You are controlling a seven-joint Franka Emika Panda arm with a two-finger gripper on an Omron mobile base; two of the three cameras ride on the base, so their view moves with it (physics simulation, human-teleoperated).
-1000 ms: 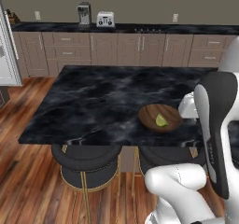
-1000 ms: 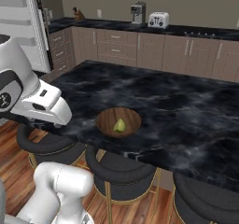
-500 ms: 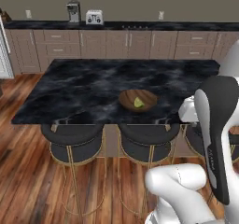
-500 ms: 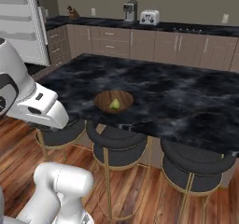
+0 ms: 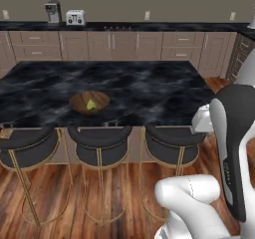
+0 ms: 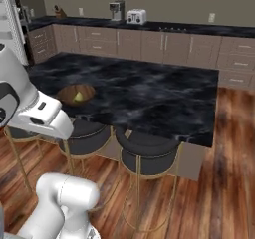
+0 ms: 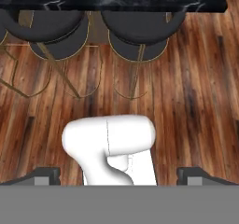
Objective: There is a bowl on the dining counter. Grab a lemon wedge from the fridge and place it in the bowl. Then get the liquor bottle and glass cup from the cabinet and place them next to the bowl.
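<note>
The small yellow-green lemon wedge (image 5: 91,104) is already lying inside the wide shallow brown wooden bowl (image 5: 89,102) on the long black marble island (image 5: 149,88). Judging ahead, the bottle and glass are likely light, rigid, slippery and breakable, best taken around the mid-body. The claw (image 7: 119,177) is standing fully released, gripping nothing, its tips pointing down over the wooden floor (image 7: 196,92)
</note>
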